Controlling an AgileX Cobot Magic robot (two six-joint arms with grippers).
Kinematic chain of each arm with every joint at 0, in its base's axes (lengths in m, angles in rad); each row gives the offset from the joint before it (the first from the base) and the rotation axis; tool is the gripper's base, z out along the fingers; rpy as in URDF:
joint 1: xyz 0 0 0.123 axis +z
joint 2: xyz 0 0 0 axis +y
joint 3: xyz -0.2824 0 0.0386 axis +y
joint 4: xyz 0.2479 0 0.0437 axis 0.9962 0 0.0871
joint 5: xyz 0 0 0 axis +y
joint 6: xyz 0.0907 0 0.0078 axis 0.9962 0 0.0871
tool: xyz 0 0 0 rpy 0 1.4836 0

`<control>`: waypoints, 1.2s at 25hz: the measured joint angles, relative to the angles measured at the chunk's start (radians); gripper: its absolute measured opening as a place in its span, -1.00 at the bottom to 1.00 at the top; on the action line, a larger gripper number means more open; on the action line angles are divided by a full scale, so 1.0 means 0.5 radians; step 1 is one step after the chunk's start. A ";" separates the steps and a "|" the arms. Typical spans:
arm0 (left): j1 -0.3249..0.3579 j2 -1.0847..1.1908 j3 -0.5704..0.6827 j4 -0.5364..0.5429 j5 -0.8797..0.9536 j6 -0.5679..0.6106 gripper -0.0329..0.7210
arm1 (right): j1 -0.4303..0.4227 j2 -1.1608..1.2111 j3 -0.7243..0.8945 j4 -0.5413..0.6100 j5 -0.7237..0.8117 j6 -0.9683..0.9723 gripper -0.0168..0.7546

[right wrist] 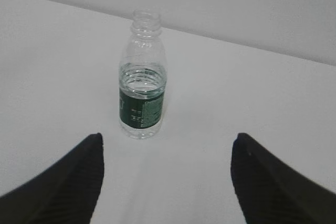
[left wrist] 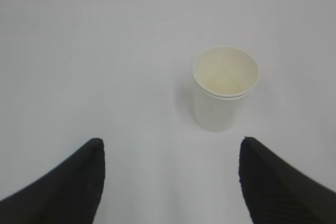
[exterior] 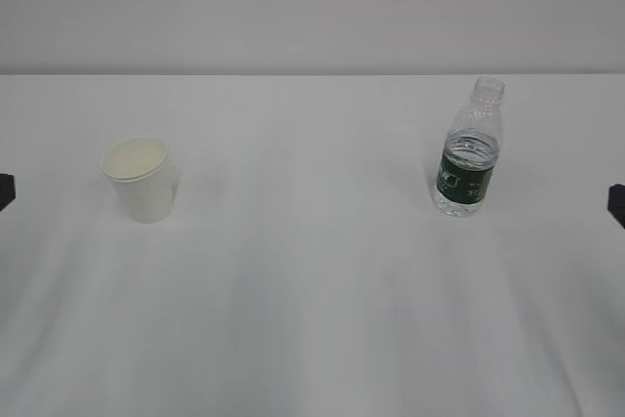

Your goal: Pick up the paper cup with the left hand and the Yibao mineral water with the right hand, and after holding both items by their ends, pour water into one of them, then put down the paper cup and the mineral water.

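While both arms sit back at the edges, the scene reads:
Paper cup (exterior: 143,179): upright on the left of the white table (exterior: 312,319), cream inside; it looks empty, though the view is soft.
Yibao mineral water (exterior: 470,149): upright on the right, capless, water up to about the label's top.
Left pincer (left wrist: 170,153): released, fingers spread, cup just ahead and untouched.
Right pincer (right wrist: 167,148): released, bottle ahead, apart.
Exterior view: only dark slivers at both edges; the wrist views show the fingers.

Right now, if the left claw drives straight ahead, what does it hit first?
Likely the paper cup. It stands upright ahead of the open left claw, right of the centreline, so the right finger may clip it; depth is unclear.
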 joint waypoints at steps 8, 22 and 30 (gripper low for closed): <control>-0.173 0.388 0.000 0.059 -0.393 -0.010 0.65 | 0.000 0.881 -0.012 -0.079 -0.870 0.012 0.54; -0.173 1.174 -0.019 0.092 -1.282 -0.210 0.70 | 0.000 1.923 -0.049 -0.025 -1.691 0.020 0.63; -0.173 1.673 -0.027 0.214 -1.734 -0.360 0.69 | 0.000 1.924 -0.118 0.002 -1.700 0.020 0.63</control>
